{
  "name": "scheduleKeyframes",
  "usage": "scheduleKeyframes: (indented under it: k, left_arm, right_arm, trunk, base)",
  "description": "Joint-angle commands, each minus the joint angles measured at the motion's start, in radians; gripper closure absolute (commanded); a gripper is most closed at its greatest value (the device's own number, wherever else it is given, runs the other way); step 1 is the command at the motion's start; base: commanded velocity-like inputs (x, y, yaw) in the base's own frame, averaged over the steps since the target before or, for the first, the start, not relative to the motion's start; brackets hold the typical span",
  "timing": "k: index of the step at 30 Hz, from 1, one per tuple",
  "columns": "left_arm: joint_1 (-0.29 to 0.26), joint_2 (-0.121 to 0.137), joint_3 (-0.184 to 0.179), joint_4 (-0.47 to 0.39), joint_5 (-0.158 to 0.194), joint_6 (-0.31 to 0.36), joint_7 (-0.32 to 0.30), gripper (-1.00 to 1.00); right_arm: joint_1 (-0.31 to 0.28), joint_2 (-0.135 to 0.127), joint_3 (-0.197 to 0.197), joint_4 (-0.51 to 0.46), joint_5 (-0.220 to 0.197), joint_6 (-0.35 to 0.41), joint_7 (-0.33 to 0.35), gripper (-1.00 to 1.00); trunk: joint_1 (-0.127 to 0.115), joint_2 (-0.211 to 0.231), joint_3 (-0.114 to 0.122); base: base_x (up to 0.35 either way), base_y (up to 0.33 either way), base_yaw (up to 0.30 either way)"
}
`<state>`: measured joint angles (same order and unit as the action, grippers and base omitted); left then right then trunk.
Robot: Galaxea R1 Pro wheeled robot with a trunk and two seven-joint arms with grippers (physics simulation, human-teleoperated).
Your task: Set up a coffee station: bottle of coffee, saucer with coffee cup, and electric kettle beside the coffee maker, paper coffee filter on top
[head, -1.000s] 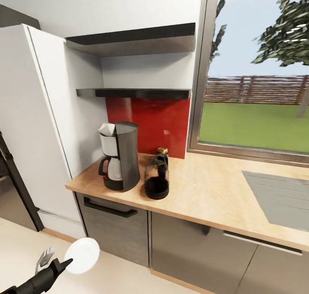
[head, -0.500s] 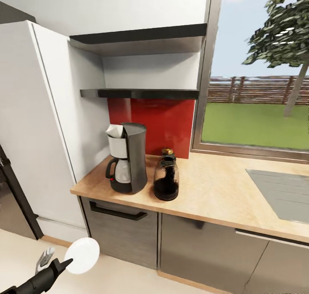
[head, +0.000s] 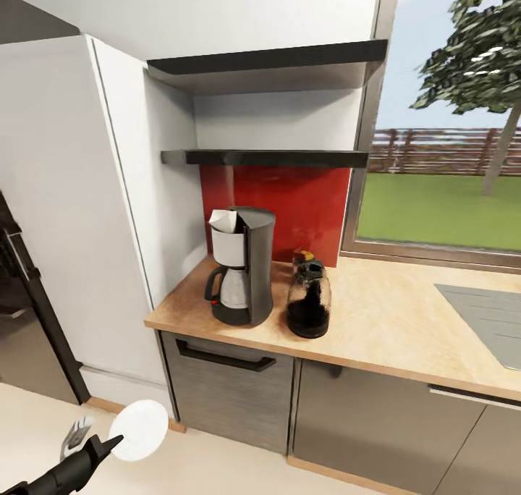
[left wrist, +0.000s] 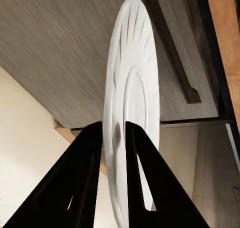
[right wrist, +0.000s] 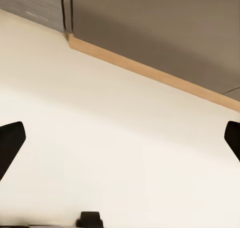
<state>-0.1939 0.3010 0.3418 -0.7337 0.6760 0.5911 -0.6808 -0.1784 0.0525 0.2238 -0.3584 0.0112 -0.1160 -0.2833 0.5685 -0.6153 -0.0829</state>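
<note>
The coffee maker (head: 244, 267) stands on the countertop (head: 391, 328) near its left end, with the white paper coffee filter (head: 223, 221) on top of it. Just to its right sits the electric kettle (head: 309, 307). The gold lid of the bottle of coffee (head: 305, 255) peeks out behind the kettle. The lower black kitchen shelf (head: 264, 158) above is bare. My left gripper (head: 110, 442) is low over the floor, shut on the rim of the white saucer (head: 140, 420); the saucer (left wrist: 135, 113) stands edge-on between the black fingers (left wrist: 92, 158). My right gripper (right wrist: 120, 138) is open above the floor. The coffee cup is out of view.
A tall white cabinet (head: 79, 213) flanks the counter's left end, with a dark appliance (head: 18, 285) further left. Grey cabinet fronts (head: 224, 394) with a black handle run below the counter. A grey sink panel (head: 488, 321) lies at the right, under a window. Beige floor (right wrist: 120, 118) meets a wooden kickboard.
The camera has shifted, so the counter and its things now sit further right in the picture. The left gripper still holds the saucer in the same pose.
</note>
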Motion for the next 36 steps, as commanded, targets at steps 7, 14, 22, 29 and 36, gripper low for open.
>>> scheduleKeyframes:
  k: [7, 14, 22, 29, 36]
  left_arm:
    - [-0.011, -0.011, -0.012, -0.003, 0.0, 0.007, 0.001, 1.0]
    - [-0.115, -0.04, -0.077, -0.224, -0.009, 0.202, 0.109, 1.0]
    - [-0.329, -0.043, -0.078, -0.282, -0.001, 0.305, 0.347, 1.0]
    - [-0.371, -0.042, -0.066, -0.28, -0.002, 0.322, 0.415, 1.0]
    - [-0.36, -0.105, -0.011, -0.267, -0.002, 0.308, 0.526, 1.0]
  right_arm:
    - [-0.001, 0.0, 0.004, 0.001, 0.0, -0.002, -0.01, -1.0]
    - [-0.001, 0.0, -0.001, 0.001, 0.0, -0.001, -0.01, -1.0]
    - [-0.001, -0.004, 0.005, 0.002, 0.001, -0.001, -0.008, -1.0]
    - [-0.001, -0.005, 0.005, 0.002, 0.001, -0.001, -0.008, -1.0]
    - [-0.001, -0.003, 0.001, 0.001, 0.001, -0.001, -0.01, -1.0]
  trunk:
    - [0.0, -0.002, -0.002]
    - [0.0, -0.002, -0.002]
    - [0.0, -0.002, -0.002]
    - [0.0, -0.002, -0.002]
    - [0.0, -0.002, -0.002]
  base:
    - [0.0, 0.131, 0.0]
    - [0.0, 0.004, -0.182]
    - [0.0, 0.0, -0.061]
    - [0.0, 0.0, -0.001]
    - [0.0, 0.0, -0.001]
